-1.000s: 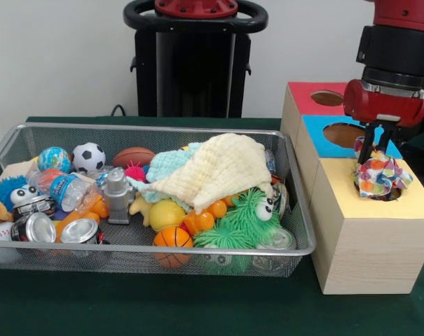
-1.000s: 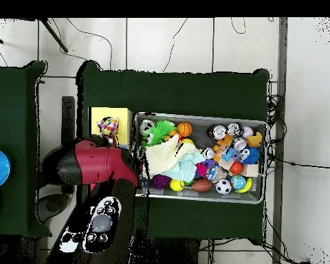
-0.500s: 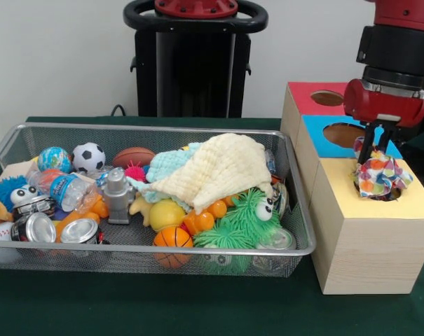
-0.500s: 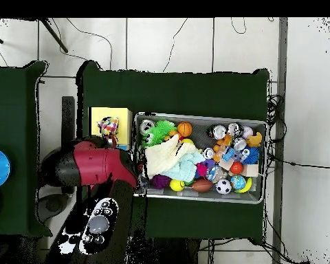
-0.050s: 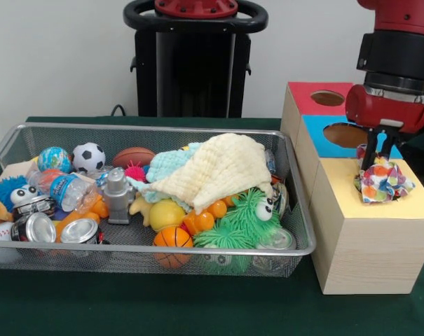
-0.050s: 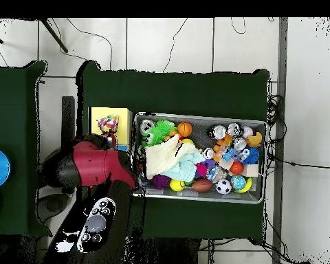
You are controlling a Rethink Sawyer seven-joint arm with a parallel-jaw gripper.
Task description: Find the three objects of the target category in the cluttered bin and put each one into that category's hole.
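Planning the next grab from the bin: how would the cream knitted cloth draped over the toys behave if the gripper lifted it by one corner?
The cream knitted cloth would probably go floppy and hang, since it sags over the toys beneath. It looks light for its spread. Its edge lies on the green fuzzy toy, so lifting may snag or shift neighbours.
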